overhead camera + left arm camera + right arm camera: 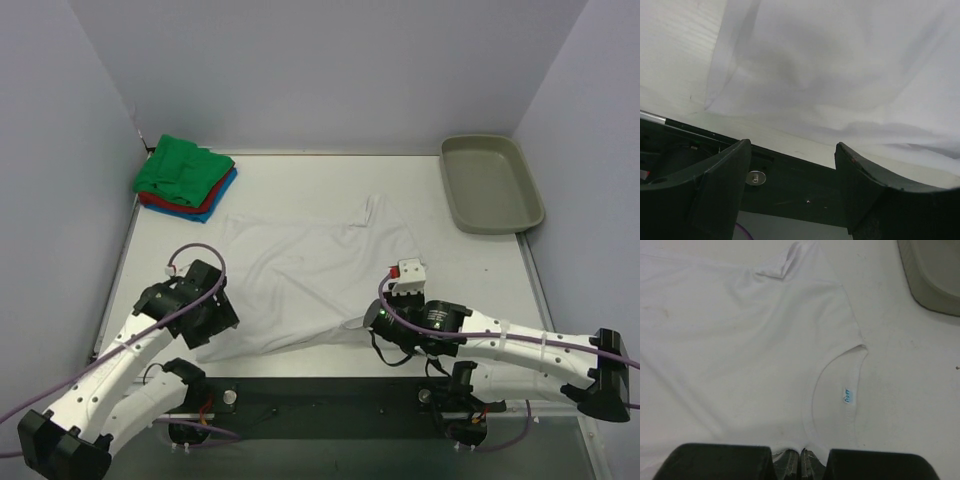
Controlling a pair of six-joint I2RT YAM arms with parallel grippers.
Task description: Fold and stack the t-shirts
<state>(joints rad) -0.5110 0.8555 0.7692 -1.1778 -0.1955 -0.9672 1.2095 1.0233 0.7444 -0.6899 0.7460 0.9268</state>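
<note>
Plain white tee [300,280] lies spread mid-worktop [300,185], rumpled along its 6 o'clock edge. The right claw [801,457] is pressed together, pinching the tee by the neckline at 5 o'clock. The left claw [792,145] is spread wide and empty at the tee's 8 o'clock corner. The folded stack [185,178] sits at 10 o'clock — green over red over blue.

blue t-shirt [207,213] mostly hidden, tray [925,287] cropped

I see my right end effector [801,463] pinched on the collar of the plain white cloth t-shirt [735,345]; a grey-beige plastic tray [932,275] sits top right.
</note>
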